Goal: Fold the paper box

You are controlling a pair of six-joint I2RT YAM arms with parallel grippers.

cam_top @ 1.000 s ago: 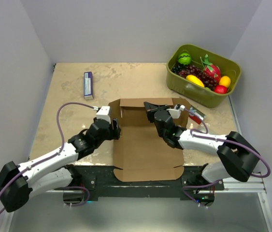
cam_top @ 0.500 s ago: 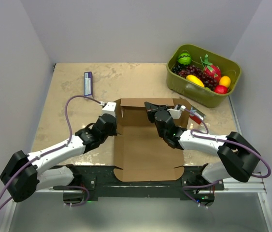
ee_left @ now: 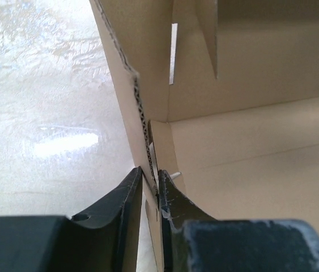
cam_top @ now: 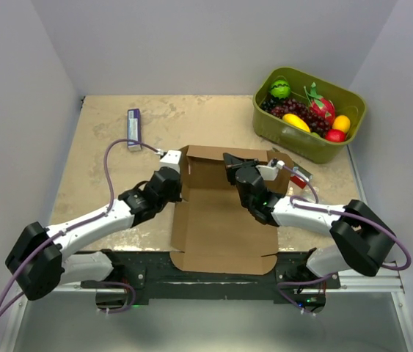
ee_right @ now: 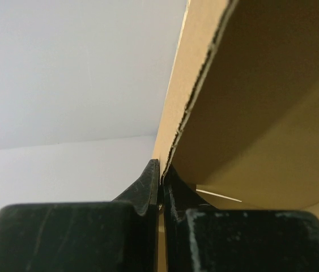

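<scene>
Mottled beige table (cam_top: 103, 147), grey walls. We see the paper box (cam_top: 217, 220) at centre, half raised. The left gripper (ee_left: 151, 180) pinches its left wall, the right gripper (ee_right: 160, 174) its far wall. We judge either narrow pinch may slip, or uneven pulling may crease the board. The box bears no print, and lettering on the packet (cam_top: 133, 128) is unreadable.

1. A beige, mottled, scuffed surface (cam_top: 96, 154) fills the middle of the top view.
2. Plain pale grey panels enclose it: a back wall (cam_top: 191, 44) at the top, a left wall (cam_top: 8, 147) and a right wall (cam_top: 411, 147).
3. A black metal rail (cam_top: 213, 284) runs along the lower edge.
4. In the left wrist view, a bright glare patch (ee_left: 63, 141) lies on the surface at centre left.
</scene>
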